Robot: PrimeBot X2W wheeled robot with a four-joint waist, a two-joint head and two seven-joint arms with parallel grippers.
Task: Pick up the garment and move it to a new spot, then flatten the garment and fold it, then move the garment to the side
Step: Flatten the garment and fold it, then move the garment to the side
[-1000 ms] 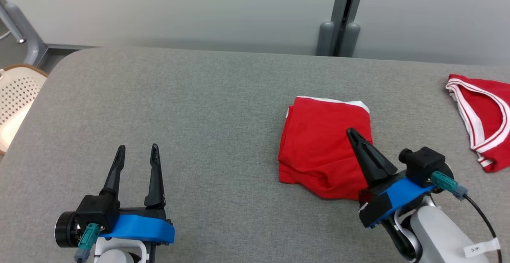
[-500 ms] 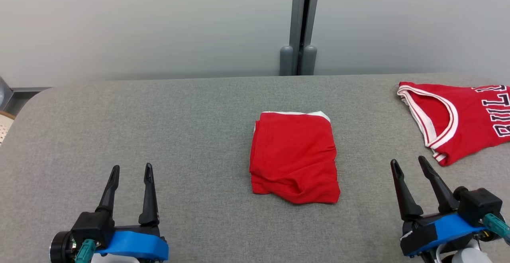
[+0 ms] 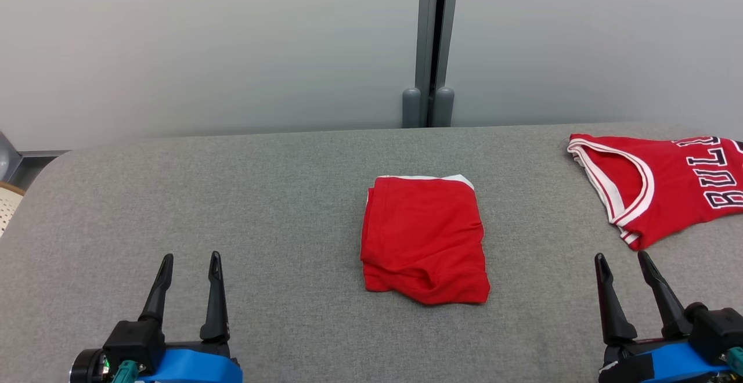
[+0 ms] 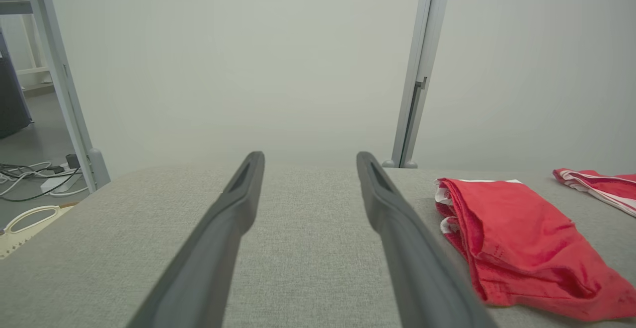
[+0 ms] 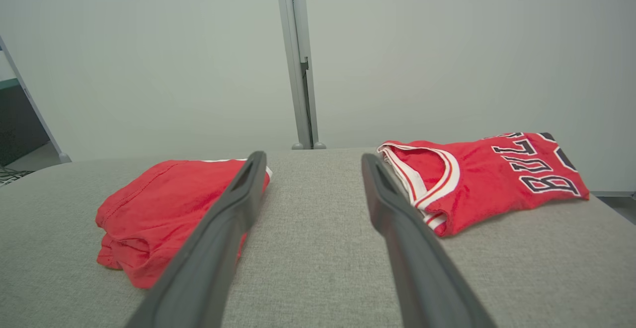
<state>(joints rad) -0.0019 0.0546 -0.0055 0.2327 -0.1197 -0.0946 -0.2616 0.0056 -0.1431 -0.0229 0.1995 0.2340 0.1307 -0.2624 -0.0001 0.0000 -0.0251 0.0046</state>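
A folded red garment [image 3: 425, 239] with a white strip at its far edge lies in the middle of the grey padded table [image 3: 278, 197]. It also shows at the right of the left wrist view as the garment [image 4: 516, 243] and at the left of the right wrist view as the garment [image 5: 164, 208]. My left gripper [image 3: 189, 264] stands open at the lower left, well clear of it. At the lower right, my right gripper [image 3: 622, 262] is open too, with nothing between its fingers and apart from the cloth.
A red jersey [image 3: 667, 185] with white trim and dark letters lies flat at the table's far right, seen closer as the jersey [image 5: 487, 179]. A grey post [image 3: 428, 46] rises behind the table against a pale wall. A pale perforated chair seat [image 3: 7, 203] sits past the left edge.
My right gripper has let go of the folded garment, opened, and drawn back to the lower right. The head camera has swung and tilted, so the whole scene has shifted left.
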